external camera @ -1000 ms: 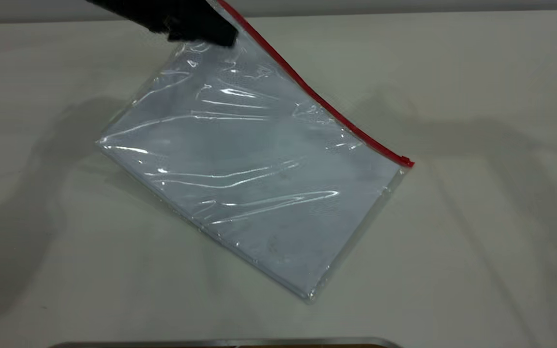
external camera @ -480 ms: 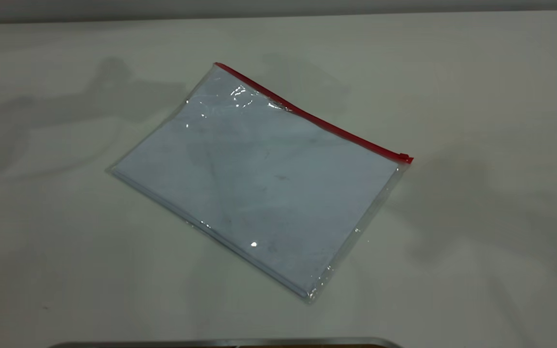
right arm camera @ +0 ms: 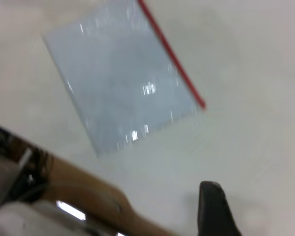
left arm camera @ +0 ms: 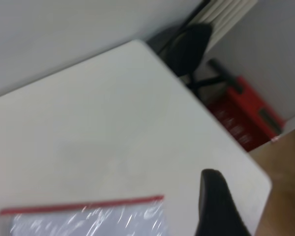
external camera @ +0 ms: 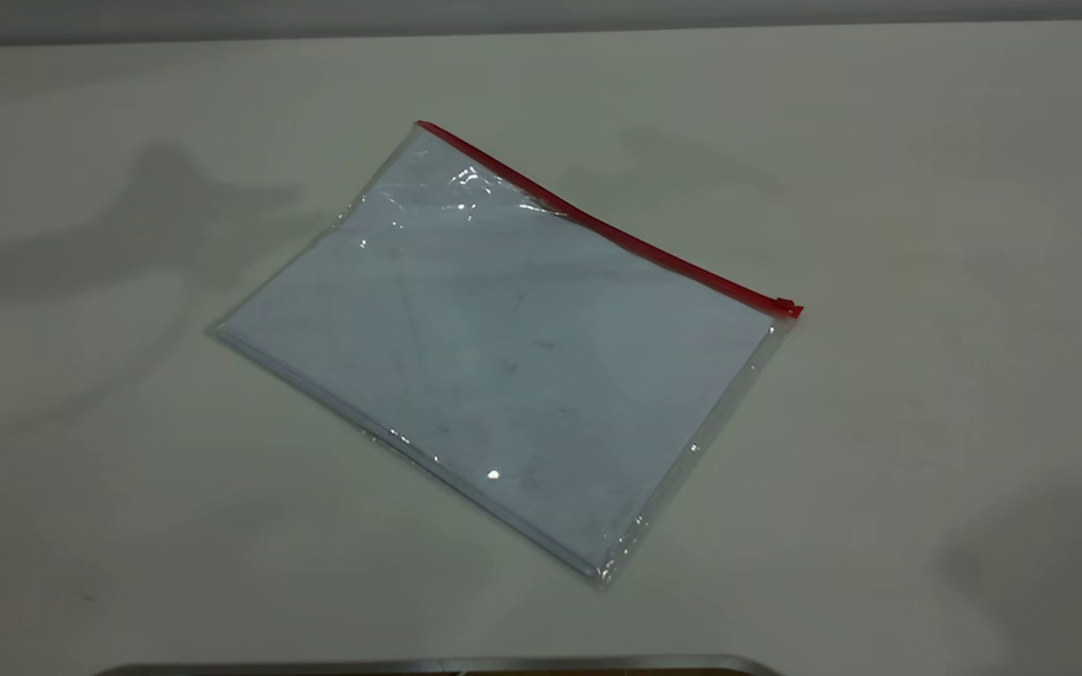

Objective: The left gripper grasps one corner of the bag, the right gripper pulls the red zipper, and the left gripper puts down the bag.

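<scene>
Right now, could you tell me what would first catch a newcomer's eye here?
The bag, a clear pouch over pale paper, lies flat and askew mid-table. The red zipper lines its far edge, its slider at the right-hand corner. No claw touches it; neither appears in the exterior view.

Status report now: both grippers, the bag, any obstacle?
Left gripper and right gripper clear of bag. Bag flat on table, red zipper untouched. No obstacle seen.

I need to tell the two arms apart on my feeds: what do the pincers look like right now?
Little shows. Each wrist view catches just one finger of its own pincer: matte black, blunt and rounded at the tip, no markings or cable visible. The right one's finger looks the same. Neither arm appears in the exterior view.
</scene>
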